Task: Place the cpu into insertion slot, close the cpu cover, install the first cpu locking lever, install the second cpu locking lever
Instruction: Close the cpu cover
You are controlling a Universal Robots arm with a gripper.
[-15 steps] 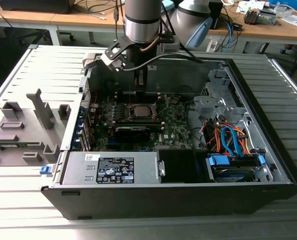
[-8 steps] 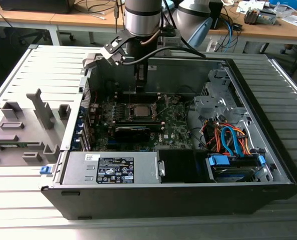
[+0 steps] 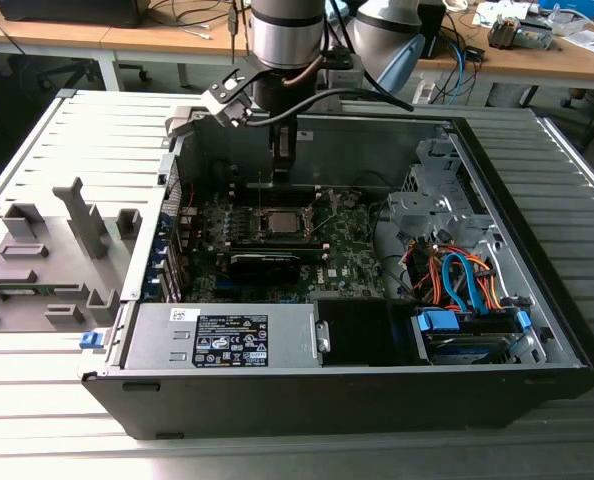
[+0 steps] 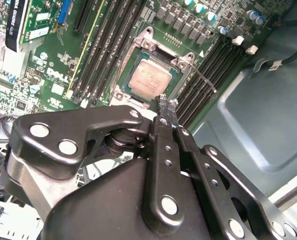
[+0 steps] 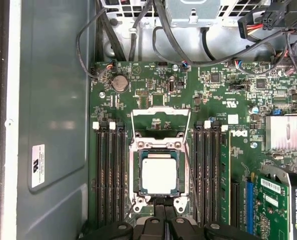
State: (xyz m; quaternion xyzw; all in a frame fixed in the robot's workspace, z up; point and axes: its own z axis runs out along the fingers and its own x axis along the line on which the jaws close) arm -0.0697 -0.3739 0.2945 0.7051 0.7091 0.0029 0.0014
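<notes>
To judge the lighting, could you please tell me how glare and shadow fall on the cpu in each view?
First wrist view: cpu evenly lit, its top pale with glare; second wrist view: cpu takes a warm tint; exterior view: it sits dim inside the shadowed case.

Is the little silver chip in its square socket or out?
In. The chip lies flat inside the socket, framed by its metal rim, in both wrist views.

cpu [image 5: 159, 173] in insertion slot [image 5: 136, 175]
</notes>
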